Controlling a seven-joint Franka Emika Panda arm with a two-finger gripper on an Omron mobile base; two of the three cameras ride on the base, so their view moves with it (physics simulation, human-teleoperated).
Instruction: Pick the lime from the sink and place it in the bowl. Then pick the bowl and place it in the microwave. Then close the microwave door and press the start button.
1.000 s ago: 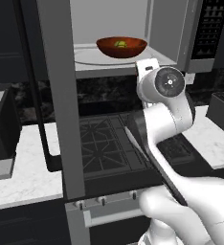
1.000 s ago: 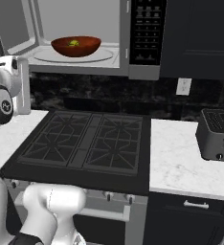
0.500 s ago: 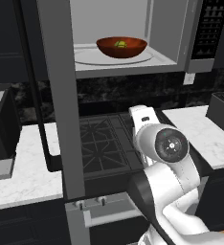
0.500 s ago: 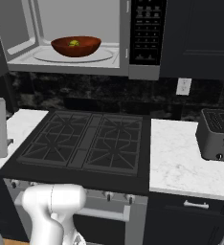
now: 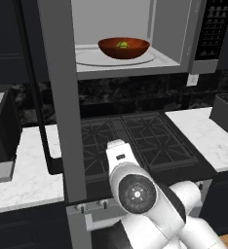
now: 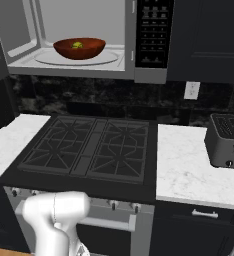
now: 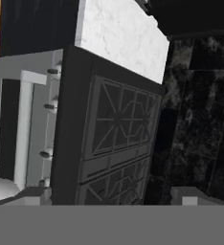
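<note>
Lime (image 5: pixel 122 45) half-hidden in bowl (image 5: pixel 123 47)

Red-brown bowl (image 6: pixel 79 48) holding lime (image 6: pixel 77 45) inside open microwave (image 6: pixel 69 37), stove (image 6: pixel 86 152) below, toaster (image 6: pixel 227 141) right

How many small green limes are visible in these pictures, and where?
1. The small round green lime lies inside the glossy red-brown bowl, which stands on the round turntable of the open grey steel microwave. Others may be hidden elsewhere.
</note>
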